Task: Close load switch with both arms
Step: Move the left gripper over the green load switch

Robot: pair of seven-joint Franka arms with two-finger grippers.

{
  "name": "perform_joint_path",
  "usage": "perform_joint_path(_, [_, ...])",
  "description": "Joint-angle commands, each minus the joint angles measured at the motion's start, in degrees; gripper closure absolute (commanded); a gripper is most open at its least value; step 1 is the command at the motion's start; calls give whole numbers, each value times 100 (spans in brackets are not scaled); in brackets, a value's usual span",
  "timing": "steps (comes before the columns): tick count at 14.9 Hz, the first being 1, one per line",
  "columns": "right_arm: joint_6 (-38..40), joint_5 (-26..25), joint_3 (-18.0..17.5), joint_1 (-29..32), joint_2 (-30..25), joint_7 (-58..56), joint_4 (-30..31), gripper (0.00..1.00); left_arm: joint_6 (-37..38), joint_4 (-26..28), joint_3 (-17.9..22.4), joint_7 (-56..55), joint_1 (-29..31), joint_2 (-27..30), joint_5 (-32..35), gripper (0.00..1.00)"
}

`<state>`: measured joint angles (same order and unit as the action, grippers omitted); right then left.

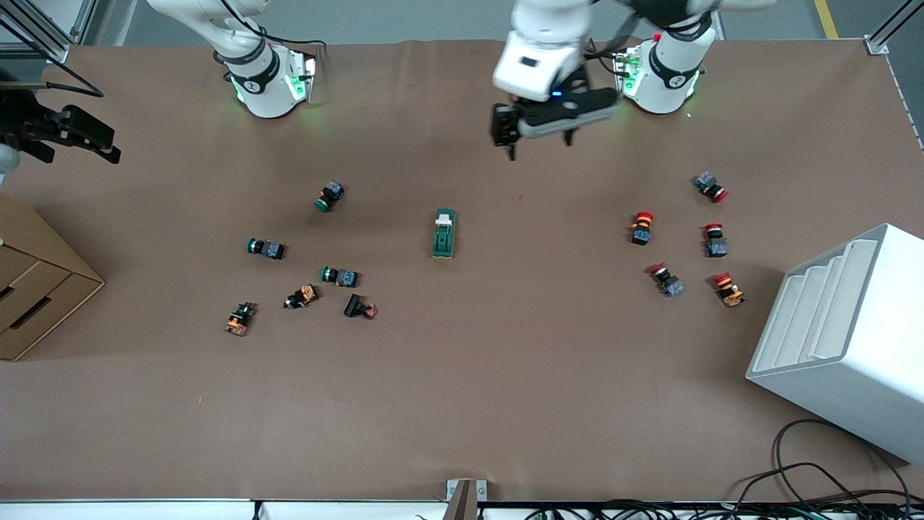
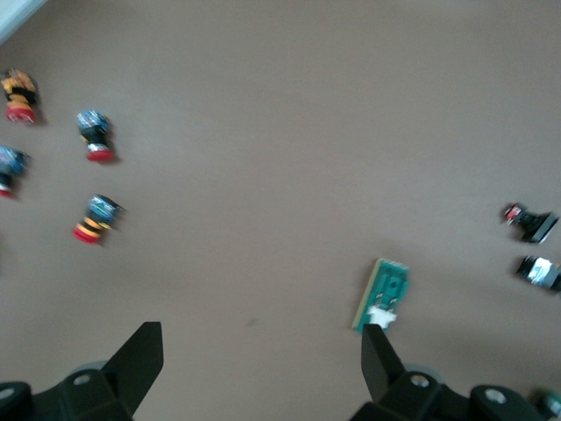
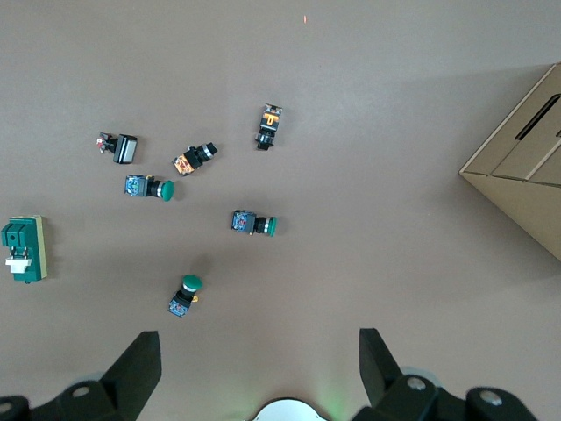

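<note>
The load switch (image 1: 444, 233), a dark green block with a white lever at the end toward the arms' bases, lies flat at mid-table. It also shows in the left wrist view (image 2: 383, 294) and the right wrist view (image 3: 24, 248). My left gripper (image 1: 541, 141) hangs open and empty over bare table, between the switch and its own base. In the left wrist view (image 2: 260, 351) the switch lies just off one fingertip (image 2: 377, 346). My right gripper (image 3: 259, 368) is open and empty, high over the table by its own base.
Several red push buttons (image 1: 641, 227) lie toward the left arm's end, beside a white stepped stand (image 1: 844, 339). Green buttons (image 1: 330, 195) and orange-and-black parts (image 1: 302, 296) lie toward the right arm's end, near a cardboard box (image 1: 36, 289).
</note>
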<state>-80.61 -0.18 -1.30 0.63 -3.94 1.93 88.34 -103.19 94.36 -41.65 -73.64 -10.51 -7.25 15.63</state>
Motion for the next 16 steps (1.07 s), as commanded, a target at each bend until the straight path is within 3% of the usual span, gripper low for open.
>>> perform_joint_path(1, [-42, 0, -29, 34, -177, 114, 201, 0, -167, -102, -18, -1465, -783, -784, 1148, 0])
perform_joint_path(9, [-42, 79, -20, 25, -186, 184, 201, 0, -167, 3, 17, -4436, -2534, -2675, 3840, 0])
perform_joint_path(12, [-25, 79, -29, 7, -186, 343, 201, 0, -158, 617, 26, -5236, -2781, -2912, 5078, 0])
perform_joint_path(16, [-33, 79, -29, -28, -177, 334, 201, 0, -167, 645, 35, -5829, -3010, -3510, 6098, 1])
